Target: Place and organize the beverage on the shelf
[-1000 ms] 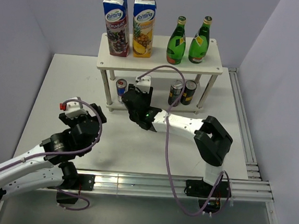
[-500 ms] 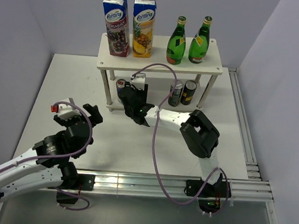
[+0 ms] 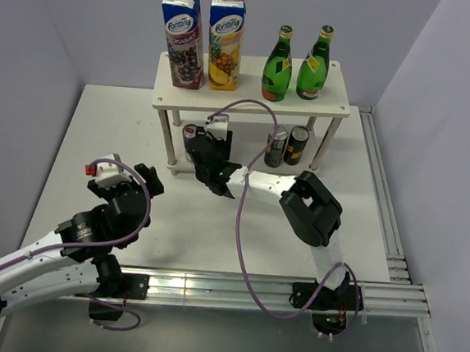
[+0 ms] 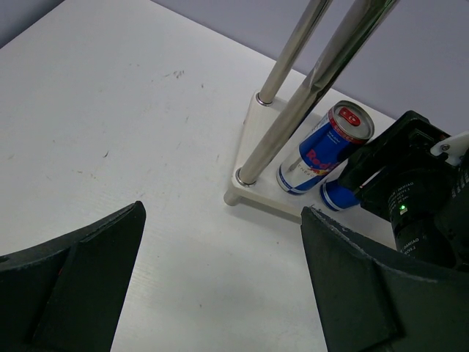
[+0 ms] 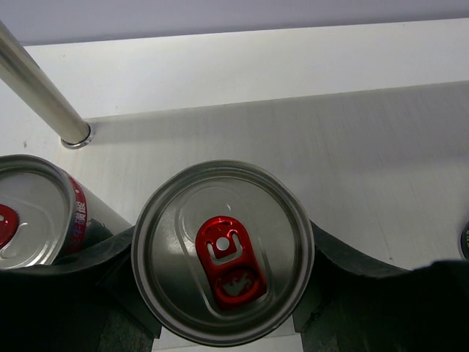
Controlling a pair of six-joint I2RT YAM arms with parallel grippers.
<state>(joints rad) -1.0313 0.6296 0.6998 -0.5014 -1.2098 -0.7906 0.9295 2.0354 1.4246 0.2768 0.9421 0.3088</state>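
The white shelf (image 3: 249,103) carries two green bottles (image 3: 278,64) on its top board. Two dark cans (image 3: 287,146) and one blue-and-silver can (image 3: 190,137) stand on the lower board (image 5: 293,139). My right gripper (image 3: 213,159) is shut on the second blue-and-silver can (image 5: 223,253), holding it upright over the lower board just right of the first can (image 5: 29,213). Both cans also show in the left wrist view, the standing one (image 4: 326,147) and the held one (image 4: 338,195). My left gripper (image 3: 127,181) is open and empty over the table in front of the shelf's left end.
Two tall juice cartons (image 3: 204,40) stand on the left of the top board. The shelf's left legs (image 4: 293,117) rise beside the standing can. A leg (image 5: 44,92) is just behind the cans. Aluminium rails (image 3: 385,206) run along the table's right and near edges.
My right gripper has carried its can left and further in under the shelf, next to the standing blue-and-silver can. My left arm has barely moved.
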